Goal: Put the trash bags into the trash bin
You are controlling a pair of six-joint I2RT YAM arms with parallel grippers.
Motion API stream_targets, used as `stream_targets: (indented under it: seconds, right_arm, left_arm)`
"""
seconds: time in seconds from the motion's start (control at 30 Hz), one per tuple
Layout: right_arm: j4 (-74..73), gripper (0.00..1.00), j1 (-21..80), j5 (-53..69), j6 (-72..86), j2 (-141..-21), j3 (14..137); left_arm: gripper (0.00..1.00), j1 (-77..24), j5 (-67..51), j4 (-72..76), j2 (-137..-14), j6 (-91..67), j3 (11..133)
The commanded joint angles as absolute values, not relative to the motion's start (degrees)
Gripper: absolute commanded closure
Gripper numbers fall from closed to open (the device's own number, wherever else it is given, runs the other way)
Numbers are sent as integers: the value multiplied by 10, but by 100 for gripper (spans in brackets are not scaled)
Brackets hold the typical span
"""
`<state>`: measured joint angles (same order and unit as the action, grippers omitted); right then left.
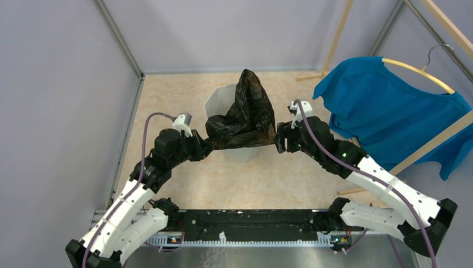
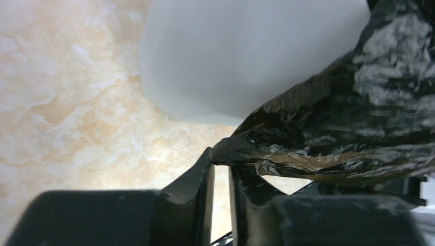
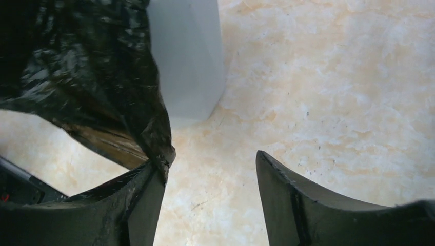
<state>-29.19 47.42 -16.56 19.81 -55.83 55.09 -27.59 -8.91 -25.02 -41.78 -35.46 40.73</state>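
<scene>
The trash bin (image 1: 218,101) stands on the floor between the arms, a tall white tub; it also fills the upper parts of the wrist views (image 2: 246,56) (image 3: 187,56). The black trash bag (image 1: 245,111) is draped over its near side and rises to a peak above the rim. My left gripper (image 1: 205,146) (image 2: 221,159) is shut on the bag's left corner (image 2: 349,118), pinched at the fingertips with a narrow gap below. My right gripper (image 1: 277,139) (image 3: 211,159) is open; the bag's right corner (image 3: 92,66) only clings to the tip of its left finger (image 3: 143,195).
A blue T-shirt (image 1: 390,111) hangs on a hanger from a wooden rack (image 1: 440,134) at the right, close behind my right arm. Grey walls close off the left and back. The floor (image 1: 184,100) is beige, marbled.
</scene>
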Motion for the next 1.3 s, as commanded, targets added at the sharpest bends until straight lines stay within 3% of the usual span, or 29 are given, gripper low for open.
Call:
stream_targets:
  seconds: [0.0, 0.13, 0.2, 0.3, 0.33, 0.53, 0.7, 0.97, 1.27]
  right_arm:
    - [-343, 34, 469, -127, 172, -520, 609]
    - [-359, 29, 469, -115, 154, -522, 661]
    - [-365, 27, 469, -118, 143, -533, 691]
    - [-373, 25, 469, -127, 127, -556, 738]
    - [-375, 24, 469, -132, 122, -566, 754]
    - [-381, 23, 469, -147, 119, -627, 823]
    - [-384, 23, 469, -154, 131, -661, 855]
    - [-380, 23, 470, -173, 138, -672, 858]
    - [-355, 23, 470, -175, 133, -666, 845]
  left_arm:
    - [72, -278, -60, -287, -390, -320, 441]
    - [53, -278, -49, -343, -363, -289, 484]
    - [37, -278, -41, -369, -350, -266, 513]
    - [4, -278, -26, -402, -338, -225, 576]
    - [2, -278, -26, -410, -339, -211, 601]
    - [1, -277, -171, -391, -432, -142, 752]
    - [1, -285, -314, -302, -544, -190, 788]
    - [1, -522, 15, -291, -646, -129, 833]
    - [17, -604, 239, -306, -681, -100, 831]
